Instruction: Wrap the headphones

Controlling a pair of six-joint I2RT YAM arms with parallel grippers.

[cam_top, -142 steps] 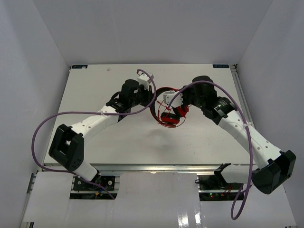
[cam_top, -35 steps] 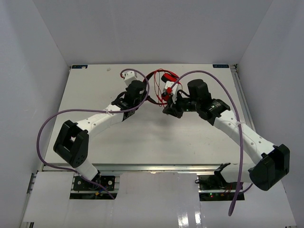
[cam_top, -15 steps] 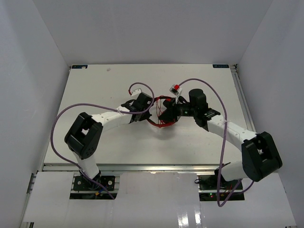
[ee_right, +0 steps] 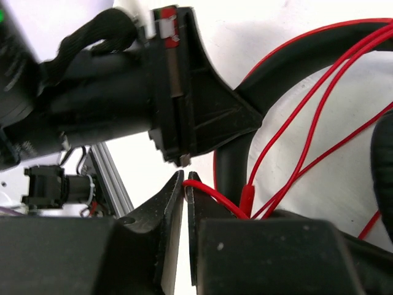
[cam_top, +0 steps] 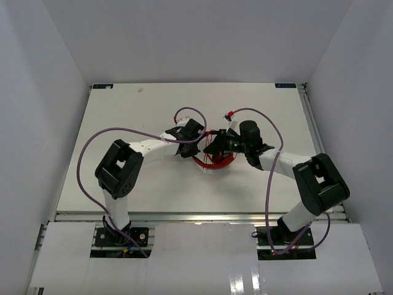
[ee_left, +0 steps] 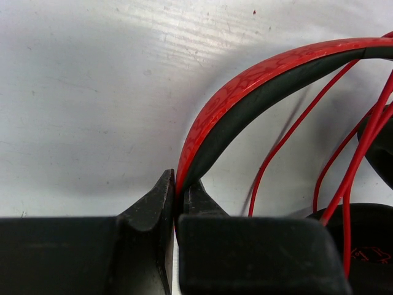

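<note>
The red headphones [cam_top: 212, 161] lie at the table's middle, between both grippers. My left gripper [ee_left: 177, 182] is shut on the red-and-dark headband [ee_left: 245, 92], which arcs up to the right. In the top view it [cam_top: 195, 142] sits on the headphones' left side. My right gripper [ee_right: 185, 178] is shut on the thin red cable [ee_right: 215, 195] near its plug. In the top view it [cam_top: 216, 145] is over the headphones, close to the left gripper. Loops of cable [ee_left: 288, 135] cross inside the band. A dark earcup [ee_left: 382, 147] shows at the edge.
The left gripper's black body [ee_right: 184, 110] fills the upper left of the right wrist view, a finger's width from my right fingertips. Thick purple robot cables [cam_top: 270, 129] arch over both arms. The white table [cam_top: 135, 110] has a raised metal rail [cam_top: 184, 215] at the near edge.
</note>
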